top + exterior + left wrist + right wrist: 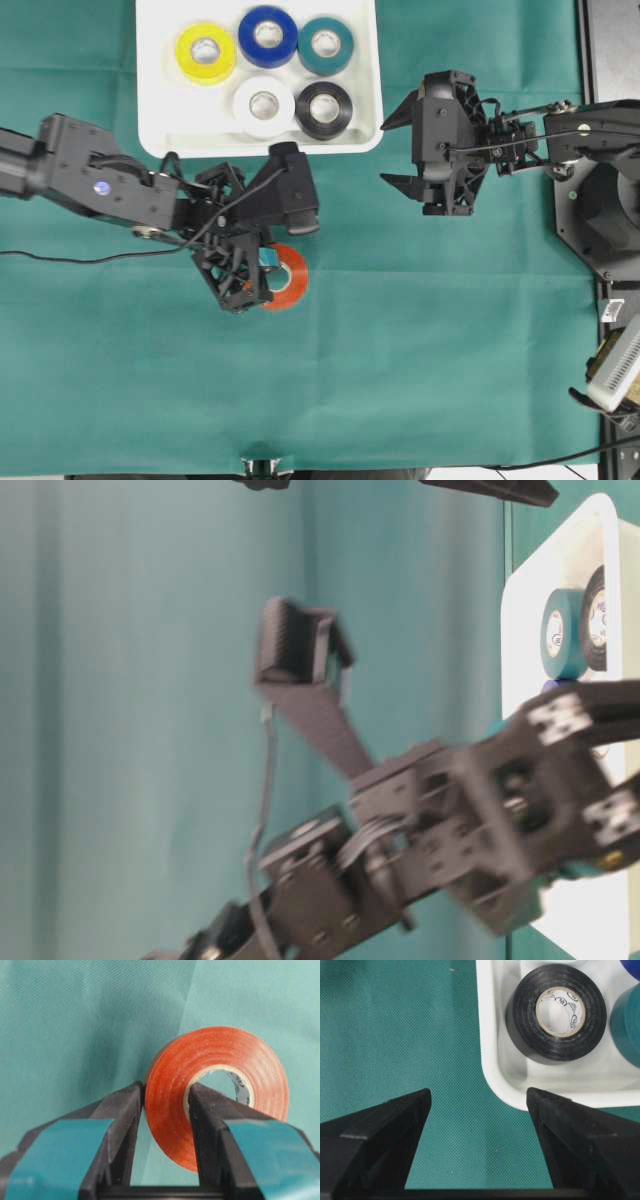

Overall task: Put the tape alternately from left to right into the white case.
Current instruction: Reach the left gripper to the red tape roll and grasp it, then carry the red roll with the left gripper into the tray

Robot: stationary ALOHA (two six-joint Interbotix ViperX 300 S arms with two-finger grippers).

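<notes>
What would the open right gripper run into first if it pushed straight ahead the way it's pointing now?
Probably the near corner of the white case: in the wrist view its rim sits ahead, between the fingers of the right gripper, toward the right one, the black roll just behind. Height is unclear, so it might pass above.

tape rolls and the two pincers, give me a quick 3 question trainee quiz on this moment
1. How many rolls lie in the white case?
2. True or false: the left pincer is clamped on the red roll, one finger inside its core.
3. The right pincer is: A) shut on the black roll B) open and empty over the cloth C) holding the case rim.

Key: 1) five: yellow, blue, teal, white, black. 2) true. 3) B.
</notes>
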